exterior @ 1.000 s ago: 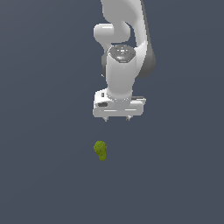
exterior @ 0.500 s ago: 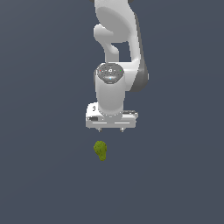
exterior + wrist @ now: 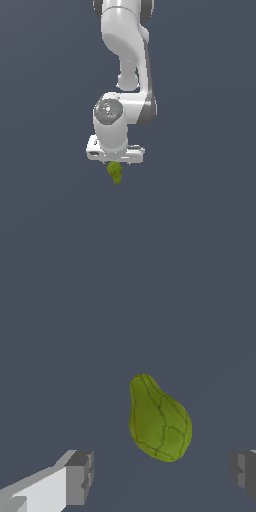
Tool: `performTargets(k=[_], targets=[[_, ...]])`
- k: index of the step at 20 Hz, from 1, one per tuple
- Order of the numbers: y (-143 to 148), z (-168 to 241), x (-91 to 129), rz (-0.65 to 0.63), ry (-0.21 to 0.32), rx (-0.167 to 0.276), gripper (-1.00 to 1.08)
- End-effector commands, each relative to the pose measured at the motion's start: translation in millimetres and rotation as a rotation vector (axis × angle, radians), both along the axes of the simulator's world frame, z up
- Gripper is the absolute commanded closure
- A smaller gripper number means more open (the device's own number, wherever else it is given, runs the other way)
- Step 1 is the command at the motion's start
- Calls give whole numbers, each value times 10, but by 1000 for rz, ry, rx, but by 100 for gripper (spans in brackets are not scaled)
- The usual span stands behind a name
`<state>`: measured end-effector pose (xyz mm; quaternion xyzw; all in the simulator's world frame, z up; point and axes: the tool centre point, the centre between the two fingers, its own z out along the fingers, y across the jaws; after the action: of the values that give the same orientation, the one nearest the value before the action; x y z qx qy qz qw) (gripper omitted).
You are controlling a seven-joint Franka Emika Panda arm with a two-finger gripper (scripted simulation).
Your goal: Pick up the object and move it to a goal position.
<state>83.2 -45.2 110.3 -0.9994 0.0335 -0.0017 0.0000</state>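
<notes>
From the exterior view, the white claw (image 3: 116, 162) hangs low right over the olive-green object (image 3: 115, 172), which pokes out just beneath it on the grey tabletop (image 3: 200, 200).

In the wrist view the object (image 3: 159, 420) lies between the two fingers (image 3: 80, 477), touching neither. The claw is spread wide. The object's narrow end points away from the fingers, its long axis slightly tilted.

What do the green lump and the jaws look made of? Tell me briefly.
The green lump: matte, olive, veined and bumpy skin like a fruit's rind, possibly organic; being a render, it's uncertain. The gripper, open: dull grey blocky pads that look like rubber or plastic, on smooth white casing.
</notes>
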Motion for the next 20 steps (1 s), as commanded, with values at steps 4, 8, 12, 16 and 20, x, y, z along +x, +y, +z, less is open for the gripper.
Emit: performTargets(k=[4, 8, 12, 16, 20], targets=[[-121, -149, 92, -19, 2, 0, -92], [-154, -192, 114, -25, 3, 0, -92], [-151, -206, 106, -24, 4, 0, -92], [-151, -343, 105, -24, 4, 0, -92], [-152, -578, 99, -25, 4, 0, -92]])
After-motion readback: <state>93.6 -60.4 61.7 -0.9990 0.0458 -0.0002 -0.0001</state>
